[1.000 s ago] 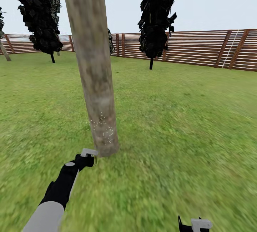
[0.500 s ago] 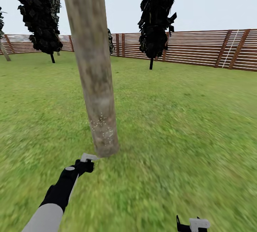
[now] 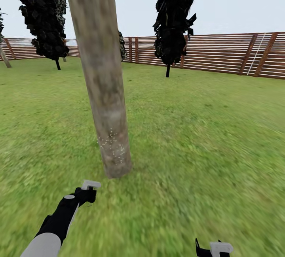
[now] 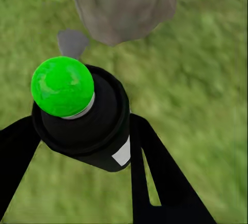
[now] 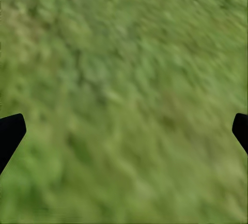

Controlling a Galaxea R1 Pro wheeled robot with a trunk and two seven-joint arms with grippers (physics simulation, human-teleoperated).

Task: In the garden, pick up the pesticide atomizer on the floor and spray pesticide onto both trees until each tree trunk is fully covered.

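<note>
Nearest to the robot, the right end effector sits low over the grass, and in the right wrist view its two black fingertips stand far apart with only lawn between them, so it is wide open and holds nothing. A little farther, the left end effector points toward the foot of the tree trunk. In the left wrist view its black fingers are closed against both sides of the pesticide atomizer, a dark bottle with a bright green dot on top and a small white label. Low on the grey-brown trunk there is a cluster of white pesticide specks. Beyond it stand two dark columnar trees, and farthest away the brown slatted fence.
</note>
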